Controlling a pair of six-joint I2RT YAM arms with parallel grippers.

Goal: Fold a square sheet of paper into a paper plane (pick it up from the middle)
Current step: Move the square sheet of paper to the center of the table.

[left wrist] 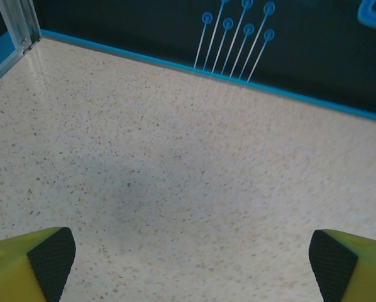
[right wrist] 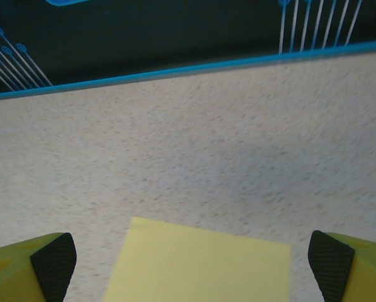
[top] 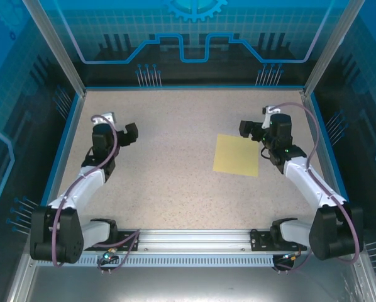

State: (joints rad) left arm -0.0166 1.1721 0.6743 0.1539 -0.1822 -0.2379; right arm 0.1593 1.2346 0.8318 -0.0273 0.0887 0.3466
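Metal rail [top: 194,238], speckled tabletop [top: 169,163], square sheet of paper [top: 236,155], blue-patterned walls [top: 194,63]

The square sheet of paper [top: 236,155] is lying flat and unfolded on the speckled table [top: 169,170] — pale yellow, thin, straight-edged, with no crease showing. It is sitting in the right half of the tabletop, roughly midway between the near and far edges and turned slightly off square to them. In the right wrist view, its far edge is slanting across the lower frame — both far corners blurred.
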